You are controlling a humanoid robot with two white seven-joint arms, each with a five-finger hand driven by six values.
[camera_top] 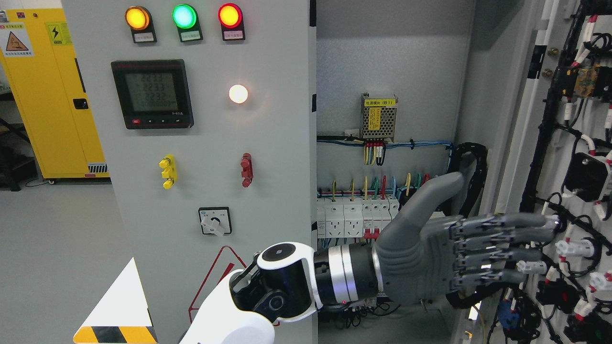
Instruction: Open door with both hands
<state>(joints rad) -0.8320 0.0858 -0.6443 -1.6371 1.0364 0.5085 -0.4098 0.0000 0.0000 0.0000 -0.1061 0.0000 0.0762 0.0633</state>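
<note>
The left hand [459,253] is reaching toward three o'clock with fingers [502,236] flat and wide, holding nothing, in front of the open door [540,143] of the cabinet [191,143].

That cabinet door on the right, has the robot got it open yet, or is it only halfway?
Mostly done: the right door is swung wide, showing the breakers and wiring inside. In hand: the left hand, fingers flat and extended, reaches in front of its inner face. Left: perhaps a final push. The right hand is out of view.
</note>
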